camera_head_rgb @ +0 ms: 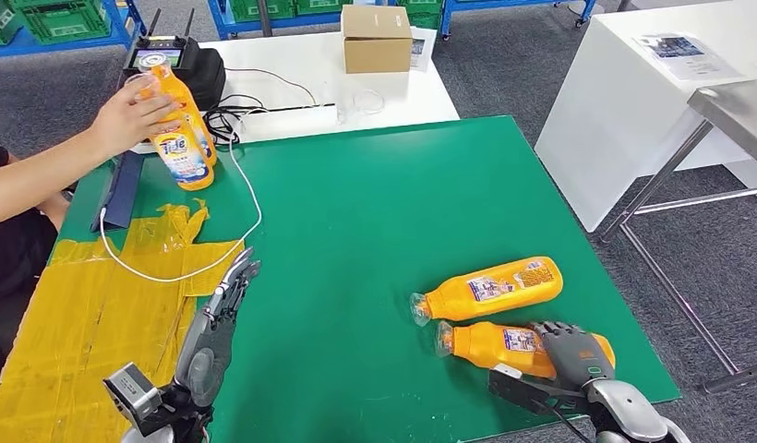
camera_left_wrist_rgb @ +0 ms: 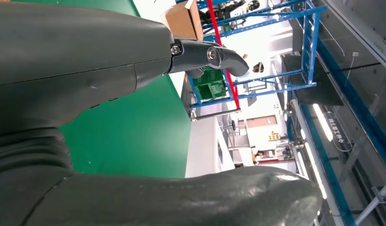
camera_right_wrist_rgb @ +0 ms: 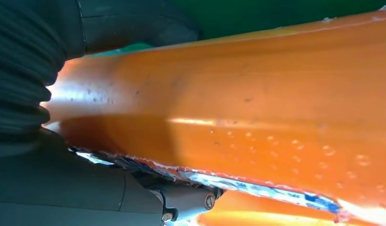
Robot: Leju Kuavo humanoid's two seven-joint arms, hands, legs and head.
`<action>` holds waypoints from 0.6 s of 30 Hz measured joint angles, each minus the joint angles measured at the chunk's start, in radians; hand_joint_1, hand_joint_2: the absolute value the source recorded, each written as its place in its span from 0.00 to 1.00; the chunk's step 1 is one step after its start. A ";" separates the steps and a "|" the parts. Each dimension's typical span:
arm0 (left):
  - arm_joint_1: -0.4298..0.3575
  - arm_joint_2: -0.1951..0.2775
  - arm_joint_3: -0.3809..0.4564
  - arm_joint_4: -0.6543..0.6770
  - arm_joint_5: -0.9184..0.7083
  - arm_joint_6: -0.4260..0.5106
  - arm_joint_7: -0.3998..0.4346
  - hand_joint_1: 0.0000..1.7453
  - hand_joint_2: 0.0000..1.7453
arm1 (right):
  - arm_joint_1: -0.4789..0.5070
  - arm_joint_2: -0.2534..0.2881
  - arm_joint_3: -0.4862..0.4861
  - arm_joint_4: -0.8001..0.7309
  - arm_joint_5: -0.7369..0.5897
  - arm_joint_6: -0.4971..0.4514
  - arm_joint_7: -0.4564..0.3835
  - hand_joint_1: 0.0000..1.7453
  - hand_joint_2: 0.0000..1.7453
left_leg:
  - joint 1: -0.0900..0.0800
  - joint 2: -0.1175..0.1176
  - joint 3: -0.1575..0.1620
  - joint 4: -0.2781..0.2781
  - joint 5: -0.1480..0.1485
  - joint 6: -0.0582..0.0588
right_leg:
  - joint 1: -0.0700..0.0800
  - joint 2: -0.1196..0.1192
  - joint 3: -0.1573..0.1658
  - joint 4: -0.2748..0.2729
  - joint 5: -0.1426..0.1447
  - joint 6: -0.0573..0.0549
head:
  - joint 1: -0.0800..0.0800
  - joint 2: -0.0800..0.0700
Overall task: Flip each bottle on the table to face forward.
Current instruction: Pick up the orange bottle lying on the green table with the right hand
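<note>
At far left, a person's hand [camera_head_rgb: 126, 115] grips two upright orange bottles [camera_head_rgb: 181, 129] at the back corner of the green table [camera_head_rgb: 375, 212], beside yellow tape [camera_head_rgb: 89, 305] and a white cable [camera_head_rgb: 250, 208]. The robot's left hand [camera_head_rgb: 222, 309] hovers over the table edge, fingers straight and apart, holding nothing. Toward the right, a far bottle [camera_head_rgb: 490, 289] lies on its side. Just in front, a near bottle [camera_head_rgb: 504, 346] lies with the right hand [camera_head_rgb: 573, 355] over its base, apparently gripping it.
</note>
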 joint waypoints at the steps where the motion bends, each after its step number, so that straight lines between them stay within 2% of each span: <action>1: -0.001 0.000 0.000 0.001 0.002 -0.001 0.000 0.00 0.00 | 0.000 -0.003 0.003 0.000 -0.011 -0.005 0.002 1.00 1.00 | 0.000 0.000 0.000 0.000 0.000 0.000 | 0.000 0.000 0.000 0.000 0.000 0.001 | 0.000 0.000; 5: 0.001 -0.001 0.000 0.002 0.006 0.009 0.015 0.00 0.00 | 0.006 0.003 0.003 0.000 -0.072 -0.076 -0.017 1.00 1.00 | 0.000 0.000 -0.001 0.000 0.000 0.000 | 0.000 0.000 0.008 0.000 0.000 0.001 | 0.000 0.000; 7: 0.010 -0.004 0.002 -0.002 0.012 0.021 0.037 0.00 0.50 | 0.011 0.032 -0.010 -0.003 -0.120 -0.128 -0.056 1.00 1.00 | 0.001 0.000 -0.002 0.000 0.001 0.001 | 0.000 0.001 0.010 0.000 0.000 0.001 | 0.000 0.000; 9: 0.026 -0.009 0.004 -0.015 0.031 0.028 0.069 0.00 1.00 | 0.015 0.086 -0.037 -0.024 -0.189 -0.161 -0.136 1.00 1.00 | 0.002 0.002 -0.002 0.000 0.000 0.000 | 0.001 0.004 0.009 0.000 0.001 0.001 | 0.000 0.000; 13: 0.066 -0.026 0.012 -0.058 0.106 0.019 0.153 0.00 1.00 | 0.037 0.261 -0.089 -0.137 -0.326 -0.172 -0.289 1.00 1.00 | 0.003 0.001 -0.008 0.000 0.001 -0.001 | 0.001 0.003 0.003 0.001 0.001 0.000 | -0.001 0.000; 16: 0.089 -0.040 0.017 -0.089 0.166 0.004 0.202 0.00 1.00 | 0.048 0.374 -0.101 -0.255 -0.394 -0.173 -0.338 1.00 1.00 | 0.004 -0.002 -0.013 0.000 0.004 -0.002 | 0.002 0.000 -0.001 0.002 0.001 -0.001 | -0.001 0.000; 18: 0.097 -0.049 0.018 -0.109 0.184 -0.002 0.219 0.00 1.00 | 0.049 0.430 -0.096 -0.330 -0.417 -0.174 -0.348 1.00 1.00 | 0.004 -0.002 -0.014 0.000 0.004 -0.002 | 0.002 0.000 -0.002 0.002 0.001 -0.001 | 0.000 0.000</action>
